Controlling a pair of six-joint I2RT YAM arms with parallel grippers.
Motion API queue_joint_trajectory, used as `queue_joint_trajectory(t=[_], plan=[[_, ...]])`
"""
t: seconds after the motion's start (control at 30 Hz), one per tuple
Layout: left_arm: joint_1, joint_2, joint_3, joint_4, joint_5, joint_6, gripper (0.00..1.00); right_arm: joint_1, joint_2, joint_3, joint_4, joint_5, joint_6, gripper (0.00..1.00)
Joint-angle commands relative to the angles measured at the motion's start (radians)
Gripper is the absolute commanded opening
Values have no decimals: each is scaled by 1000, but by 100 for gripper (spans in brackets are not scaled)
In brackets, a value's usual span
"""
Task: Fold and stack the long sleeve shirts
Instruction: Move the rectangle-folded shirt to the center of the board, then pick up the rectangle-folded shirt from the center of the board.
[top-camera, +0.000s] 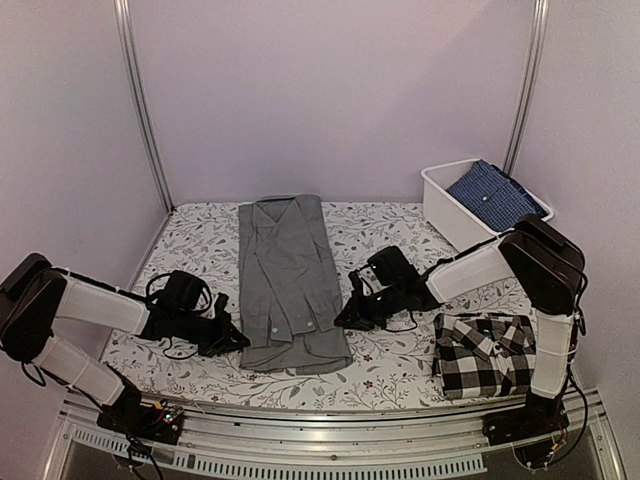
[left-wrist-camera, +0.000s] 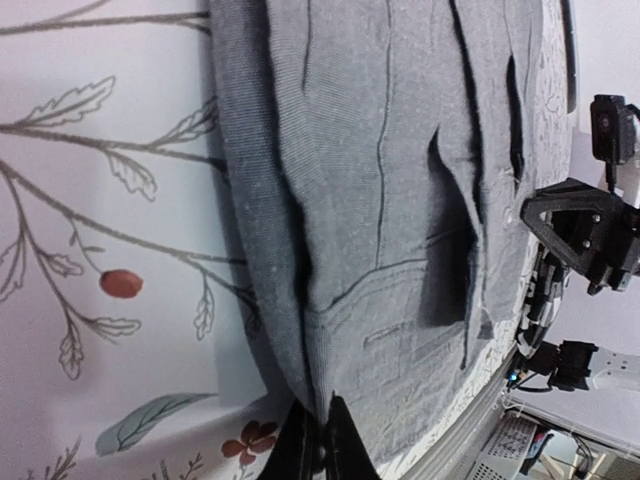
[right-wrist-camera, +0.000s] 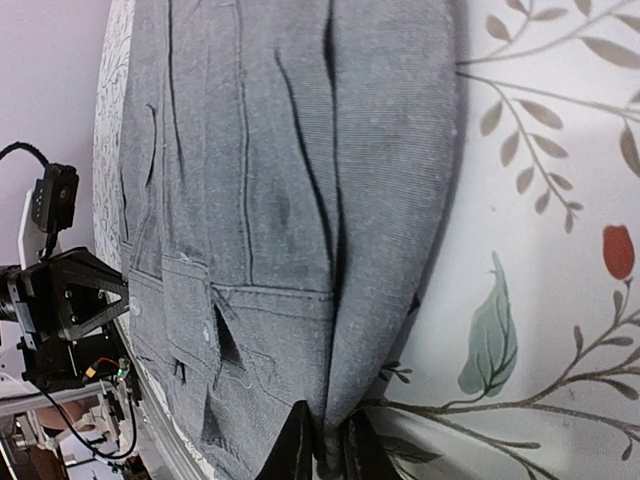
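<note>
Between the two arms, on the tabletop (top-camera: 400, 372), the grey shirt (top-camera: 288, 285) lies as a narrow strip, its long axis running from the near edge to the far wall. Its hem end is flanked by the left hand (top-camera: 228, 335) and the right hand (top-camera: 350, 315), equally near. Only the wrist views show each hand's fingers (left-wrist-camera: 300, 455) clenched on a side fold. At near right the checked shirt (top-camera: 483, 355) sits folded.
</note>
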Motion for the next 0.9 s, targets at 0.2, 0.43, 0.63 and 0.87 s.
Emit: queue_joint_trajectory(t=[0.2, 0.43, 0.63, 0.87], plan=[[-66, -106, 2, -125, 25, 6, 0, 31, -76, -87, -46, 5, 0, 0], [-168, -309, -17, -296, -23, -54, 0, 101, -215, -176, -93, 26, 27, 0], [-183, -440, 6, -358, -42, -99, 0, 116, -329, -147, -156, 77, 64, 0], [-43, -280, 164, -320, 4, 57, 0, 41, -251, 41, -179, 76, 27, 0]])
